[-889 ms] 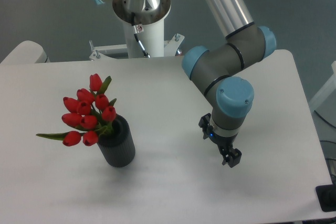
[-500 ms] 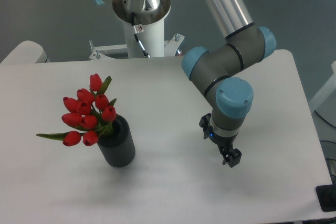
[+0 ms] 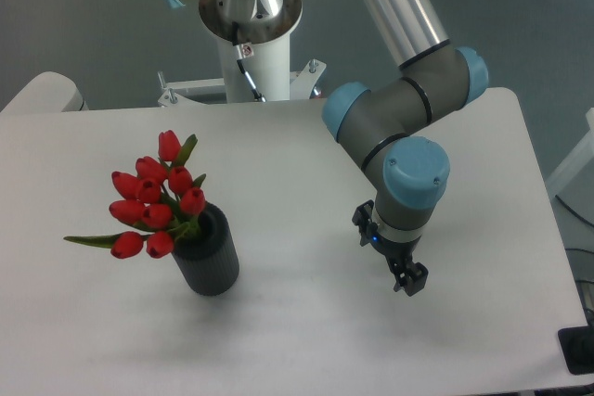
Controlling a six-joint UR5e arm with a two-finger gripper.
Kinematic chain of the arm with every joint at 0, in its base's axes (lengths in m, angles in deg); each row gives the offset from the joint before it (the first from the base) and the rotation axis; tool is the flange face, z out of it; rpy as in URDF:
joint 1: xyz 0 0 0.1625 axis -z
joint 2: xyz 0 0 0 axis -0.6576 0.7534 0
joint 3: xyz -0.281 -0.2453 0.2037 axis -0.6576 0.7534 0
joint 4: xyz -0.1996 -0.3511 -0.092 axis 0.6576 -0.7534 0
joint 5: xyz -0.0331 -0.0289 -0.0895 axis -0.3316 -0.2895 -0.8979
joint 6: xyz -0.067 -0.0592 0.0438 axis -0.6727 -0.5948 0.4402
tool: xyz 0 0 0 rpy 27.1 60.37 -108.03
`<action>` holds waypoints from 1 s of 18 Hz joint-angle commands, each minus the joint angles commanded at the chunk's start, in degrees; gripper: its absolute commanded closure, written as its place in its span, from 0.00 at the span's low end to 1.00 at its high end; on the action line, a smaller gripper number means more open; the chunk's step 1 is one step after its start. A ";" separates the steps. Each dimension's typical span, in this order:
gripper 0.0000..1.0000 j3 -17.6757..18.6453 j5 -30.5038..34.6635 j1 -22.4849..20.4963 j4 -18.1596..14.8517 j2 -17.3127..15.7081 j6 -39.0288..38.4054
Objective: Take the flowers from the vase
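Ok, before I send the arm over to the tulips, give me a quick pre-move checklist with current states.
1. Flowers seated in the vase: ok, leaning up-left out of the mouth.
2. Vase upright on the table: ok.
3. Gripper empty: ok, nothing held.
4. Jaws open enough for the stems: ok, fully open.
5. Path between gripper and vase free: ok, only bare tabletop shows.
6. Gripper near flowers: not ok, well off to the vase's right.
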 joint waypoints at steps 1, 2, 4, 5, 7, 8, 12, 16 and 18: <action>0.00 -0.09 -0.53 -0.44 -0.26 0.00 0.17; 0.00 0.00 -1.49 -0.53 -0.35 0.00 0.18; 0.00 -0.09 -4.56 -1.14 -0.53 -0.52 0.35; 0.00 0.09 -6.84 -1.58 -0.62 -0.88 0.35; 0.00 0.87 -11.15 -2.10 -0.79 -2.01 0.35; 0.00 1.23 -12.73 -2.37 -0.88 -2.54 0.35; 0.00 2.46 -19.50 -3.78 -0.97 -4.13 0.44; 0.00 5.00 -27.67 -4.92 -0.88 -6.41 0.18; 0.00 5.88 -31.27 -5.62 -0.97 -7.03 -0.17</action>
